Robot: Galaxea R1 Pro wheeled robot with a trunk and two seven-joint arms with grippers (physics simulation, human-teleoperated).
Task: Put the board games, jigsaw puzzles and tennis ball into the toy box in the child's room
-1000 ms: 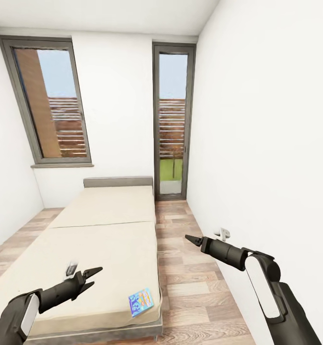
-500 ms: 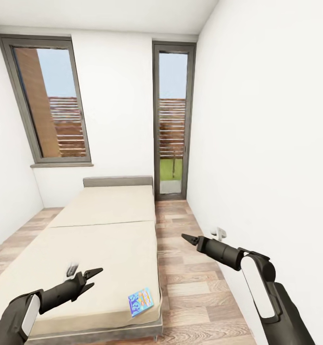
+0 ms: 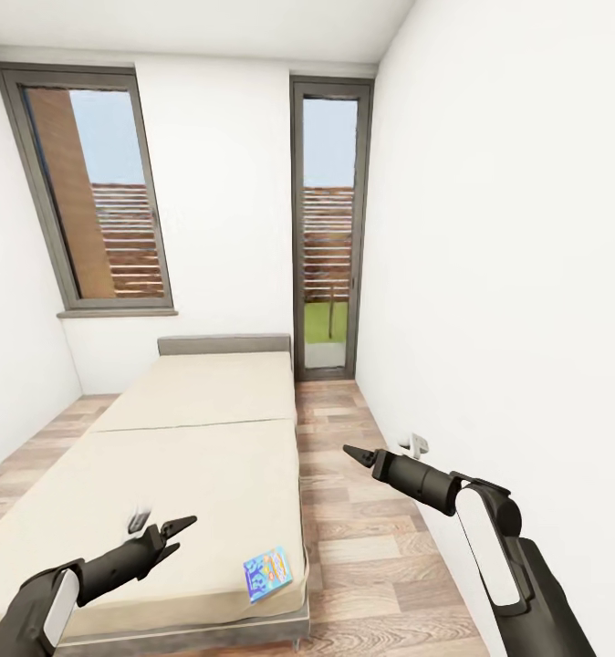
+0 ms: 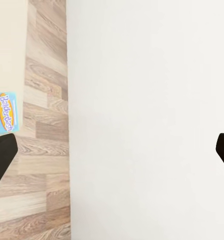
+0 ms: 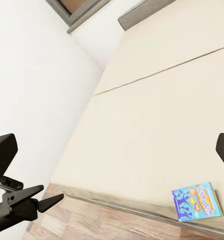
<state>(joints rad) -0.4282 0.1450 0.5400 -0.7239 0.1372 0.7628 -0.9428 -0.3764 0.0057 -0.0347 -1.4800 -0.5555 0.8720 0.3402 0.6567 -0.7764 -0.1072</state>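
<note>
Head view first: bed [image 3: 198, 474] ran along the wood floor [image 3: 362, 538] toward two windows, and one blue board game [image 3: 268, 574] lay flat near its close corner. Left tool [image 3: 166, 531] hung over the mattress with jaws parted and nothing in them; right tool [image 3: 360, 455] pointed left over the floor, its opening impossible to judge there. Left wrist view showed the same game [image 4: 4, 113] at the mattress edge, with floor and white wall beyond. Right wrist view showed its own fingertips wide apart and empty, the game [image 5: 197, 200] on the bed below. By my reading, this game was not yet collected.
</note>
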